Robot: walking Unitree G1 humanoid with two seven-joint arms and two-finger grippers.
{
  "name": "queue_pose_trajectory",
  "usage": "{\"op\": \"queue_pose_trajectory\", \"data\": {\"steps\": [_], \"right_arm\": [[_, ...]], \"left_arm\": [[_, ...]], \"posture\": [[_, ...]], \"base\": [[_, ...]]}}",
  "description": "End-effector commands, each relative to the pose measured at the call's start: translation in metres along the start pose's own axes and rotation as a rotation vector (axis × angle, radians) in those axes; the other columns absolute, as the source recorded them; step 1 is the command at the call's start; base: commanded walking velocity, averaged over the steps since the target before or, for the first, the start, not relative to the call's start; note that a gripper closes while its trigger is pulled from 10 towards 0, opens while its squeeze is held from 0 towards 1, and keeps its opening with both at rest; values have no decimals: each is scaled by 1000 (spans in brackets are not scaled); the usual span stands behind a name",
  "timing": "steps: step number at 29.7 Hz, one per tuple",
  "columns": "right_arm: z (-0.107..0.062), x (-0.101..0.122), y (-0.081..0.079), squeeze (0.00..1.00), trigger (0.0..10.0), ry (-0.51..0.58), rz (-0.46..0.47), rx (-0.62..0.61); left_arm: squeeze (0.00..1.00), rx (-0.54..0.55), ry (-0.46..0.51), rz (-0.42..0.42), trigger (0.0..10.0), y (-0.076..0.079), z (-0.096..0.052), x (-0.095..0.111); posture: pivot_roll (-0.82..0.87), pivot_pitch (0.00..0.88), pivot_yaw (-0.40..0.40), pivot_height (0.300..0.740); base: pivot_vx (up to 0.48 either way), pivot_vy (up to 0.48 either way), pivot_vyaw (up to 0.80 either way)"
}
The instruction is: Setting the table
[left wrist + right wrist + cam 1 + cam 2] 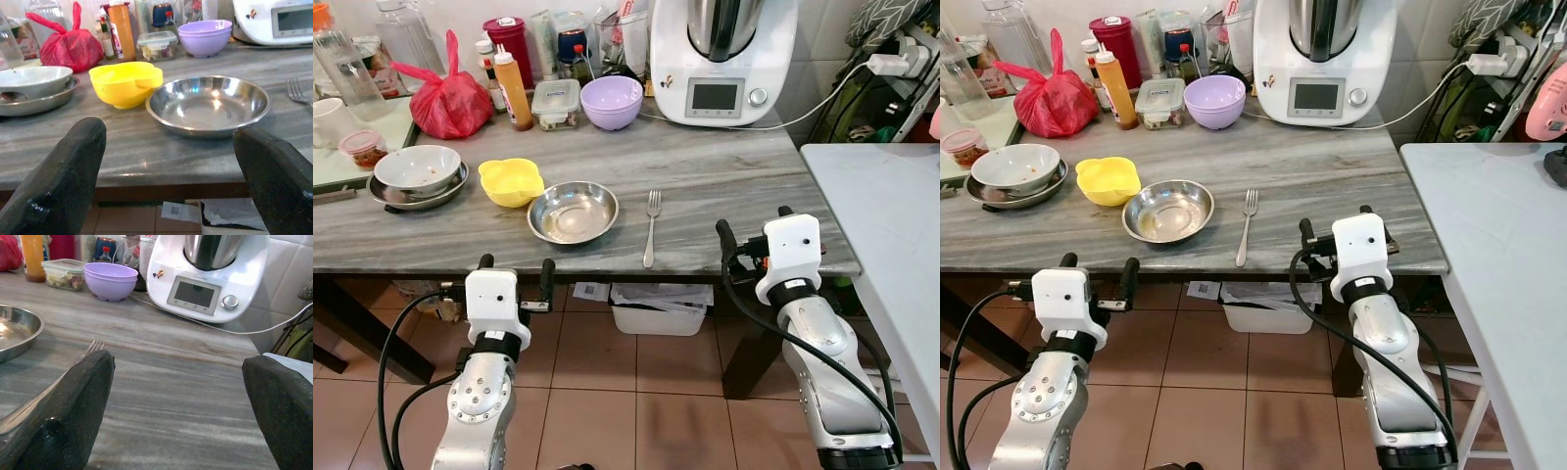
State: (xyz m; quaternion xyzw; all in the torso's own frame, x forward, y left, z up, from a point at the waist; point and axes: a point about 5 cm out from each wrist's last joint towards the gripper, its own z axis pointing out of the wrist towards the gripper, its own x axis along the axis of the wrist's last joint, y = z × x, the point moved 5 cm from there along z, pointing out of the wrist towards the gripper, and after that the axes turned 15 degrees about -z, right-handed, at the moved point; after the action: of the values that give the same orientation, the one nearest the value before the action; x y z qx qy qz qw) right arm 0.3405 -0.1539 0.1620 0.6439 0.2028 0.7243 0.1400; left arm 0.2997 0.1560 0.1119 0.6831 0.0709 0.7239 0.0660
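Round steel dish [573, 212] beside slim metal fork [652, 227]; contents unclear.

On the surface [724, 176] in the middle of the frame, the metal dish [573, 212] lies just left of the fork [652, 227]. The small bowl [510, 181] sits just up-left of the dish, near it. At the left edge, a bowl [417, 167] rests in a plate [386, 195]. Along the top, from left to right: bag [448, 100], bottle [514, 90], lidded box [556, 104], stacked bowls [612, 101], kitchen machine [722, 61]. A bin [661, 308] stands on the floor under the surface.
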Motion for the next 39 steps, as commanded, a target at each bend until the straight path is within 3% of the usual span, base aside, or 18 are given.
{"op": "queue_pose_trajectory", "data": {"steps": [1, 27, 39], "right_arm": [[-1, 4, -3, 0, 10000, 8, 12, 12], [0, -2, 0, 0, 10000, -16, 16, -7], [4, 1, 1, 0, 10000, -7, 2, -22]], "left_arm": [[0, 8, 7, 15, 10000, -2, 1, 1], [0, 10, -12, 37, 10000, -11, -1, 0], [0, -38, 5, 30, 10000, -5, 4, 4]], "posture": [[-120, 35, 66, 740], [-119, 31, 83, 740], [-116, 25, 95, 740]], "base": [[-240, 0, 0], [-272, 0, 0], [-188, 0, 0]]}}
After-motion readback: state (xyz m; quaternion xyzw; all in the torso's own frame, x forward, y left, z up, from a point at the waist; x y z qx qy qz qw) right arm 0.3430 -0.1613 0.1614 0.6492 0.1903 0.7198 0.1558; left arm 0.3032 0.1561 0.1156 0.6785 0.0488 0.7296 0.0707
